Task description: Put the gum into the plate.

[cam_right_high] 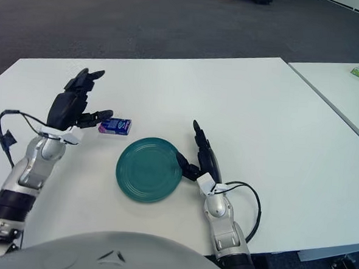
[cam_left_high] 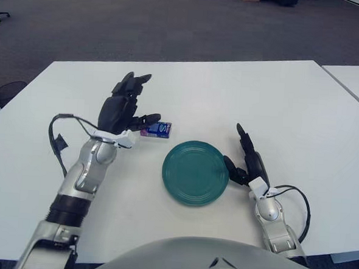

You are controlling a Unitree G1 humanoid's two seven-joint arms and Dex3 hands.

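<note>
- Your left hand (cam_left_high: 125, 105) is raised above the table (cam_left_high: 290, 111), forearm angled up from the lower left, fingers spread wide and holding nothing; its thumb tip shows just beside the gum's left end.
- The gum (cam_left_high: 157, 129), a small blue pack, lies flat on the table, just up-left of the plate.
- The green plate (cam_left_high: 195, 172) sits before you.
- Your right hand (cam_left_high: 246, 160) shows beside the plate's right rim, fingers extended, gripping nothing.
</note>
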